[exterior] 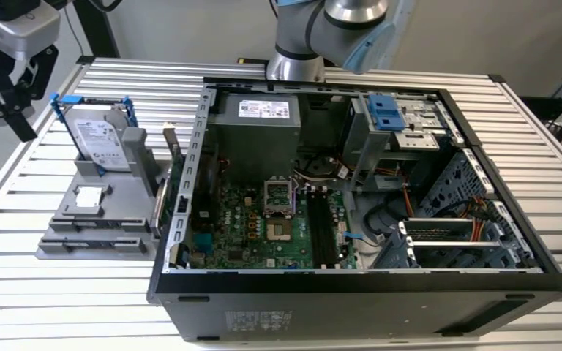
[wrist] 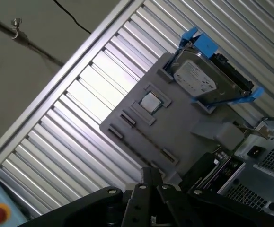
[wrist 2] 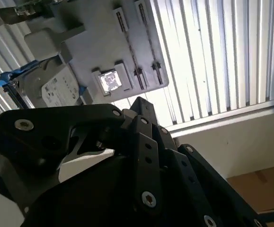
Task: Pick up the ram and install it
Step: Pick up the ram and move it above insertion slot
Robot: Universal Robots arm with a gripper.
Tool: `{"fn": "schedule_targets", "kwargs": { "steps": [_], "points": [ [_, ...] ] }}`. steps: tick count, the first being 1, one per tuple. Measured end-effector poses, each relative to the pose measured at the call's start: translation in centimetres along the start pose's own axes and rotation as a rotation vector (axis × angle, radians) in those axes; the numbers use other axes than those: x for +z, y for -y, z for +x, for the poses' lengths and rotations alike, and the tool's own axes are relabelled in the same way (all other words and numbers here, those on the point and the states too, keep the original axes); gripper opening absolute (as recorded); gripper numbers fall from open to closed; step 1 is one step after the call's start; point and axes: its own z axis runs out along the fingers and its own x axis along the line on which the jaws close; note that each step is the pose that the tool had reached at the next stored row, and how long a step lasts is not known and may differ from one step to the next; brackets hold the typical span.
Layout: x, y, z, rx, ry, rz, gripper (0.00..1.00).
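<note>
Silver slats make up the table (exterior: pixel 66 292), and an open computer case (exterior: pixel 359 292) sits in the middle of the exterior view. In the first wrist view the hand (wrist: pixel 150 176) hangs above, fingers together, holding nothing. The ram (wrist: pixel 222 166) stands on edge in the grey holder (wrist: pixel 174 137).
</note>
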Motion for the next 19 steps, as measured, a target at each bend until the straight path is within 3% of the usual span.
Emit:
{"fn": "schedule_targets", "kwargs": {
  "steps": [19],
  "points": [
    [0.0,0.0,0.0,-0.346,-0.0178,-0.0061,0.0]
  ]
}}
